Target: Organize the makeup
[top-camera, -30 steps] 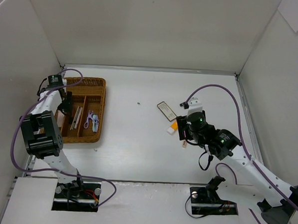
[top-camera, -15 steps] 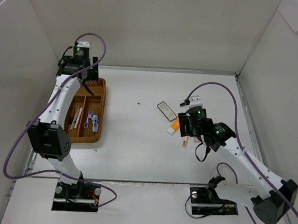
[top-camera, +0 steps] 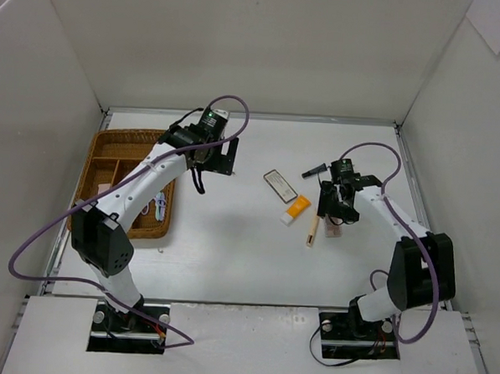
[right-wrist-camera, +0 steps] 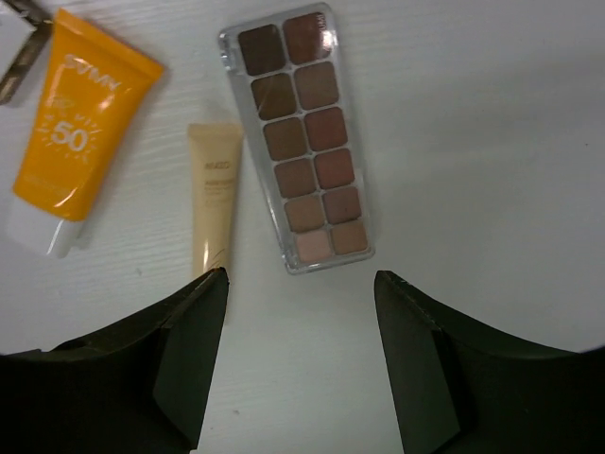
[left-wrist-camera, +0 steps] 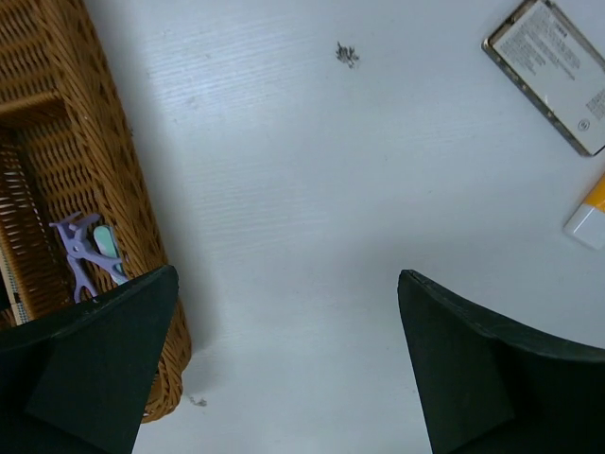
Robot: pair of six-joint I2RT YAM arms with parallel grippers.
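The long brown eyeshadow palette (right-wrist-camera: 298, 137) lies flat on the table just ahead of my open, empty right gripper (right-wrist-camera: 302, 359). A beige tube (right-wrist-camera: 213, 203) and the orange tube (right-wrist-camera: 80, 132) lie to its left. From above, my right gripper (top-camera: 339, 207) hovers over the palette (top-camera: 333, 231), beside the orange tube (top-camera: 297, 209). The black-edged flat case lies further back. My left gripper (top-camera: 220, 158) is open and empty over bare table, right of the wicker tray (top-camera: 127, 133). The purple curler (left-wrist-camera: 85, 255) lies in the tray (left-wrist-camera: 113, 170). The flat case is far right in the left wrist view.
A black pencil (top-camera: 314, 169) lies behind the right gripper. The beige tube (top-camera: 313, 228) lies left of the palette. White walls enclose the table on three sides. A small dark speck (left-wrist-camera: 347, 54) marks the table ahead of the left gripper.
My left arm has swung from the tray's far end rightward to the middle of the table. My right gripper has moved down to sit over the palette.
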